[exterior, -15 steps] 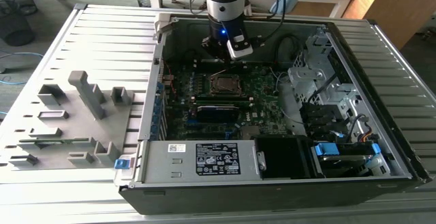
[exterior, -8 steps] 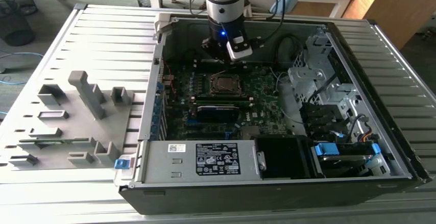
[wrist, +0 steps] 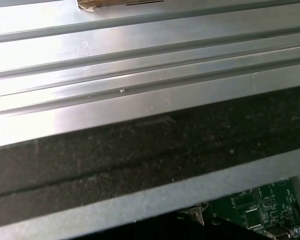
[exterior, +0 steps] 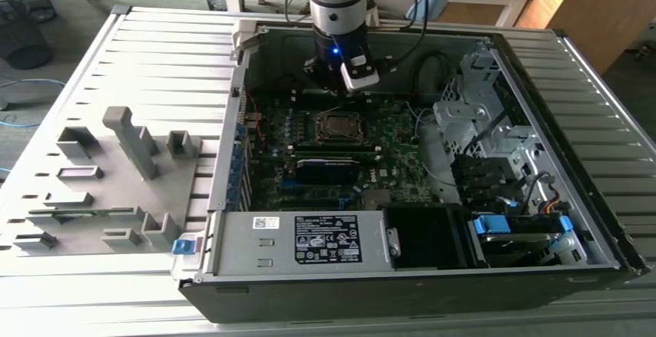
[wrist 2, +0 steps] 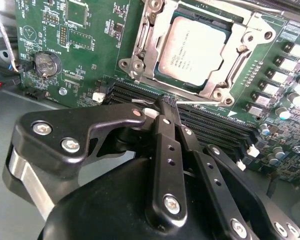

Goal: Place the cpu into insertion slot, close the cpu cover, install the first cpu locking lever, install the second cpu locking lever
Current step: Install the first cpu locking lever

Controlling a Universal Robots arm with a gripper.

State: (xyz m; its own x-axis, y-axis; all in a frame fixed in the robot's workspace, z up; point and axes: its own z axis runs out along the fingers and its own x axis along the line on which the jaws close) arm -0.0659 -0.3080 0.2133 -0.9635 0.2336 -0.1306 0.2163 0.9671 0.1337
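Gripper (wrist 2: 168, 102) fingers pressed together, holding nothing, tips over the motherboard (wrist 2: 90, 60) just beside the cpu cover (wrist 2: 240, 55). Cpu (wrist 2: 195, 50) seated in socket; its print unreadable.

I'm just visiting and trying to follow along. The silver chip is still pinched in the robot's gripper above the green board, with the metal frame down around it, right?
Not quite. The cpu is not in the gripper; in the second wrist view it already sits in its socket on the green board, with the cpu cover down around it. The gripper's fingers are together beside the socket, holding nothing.
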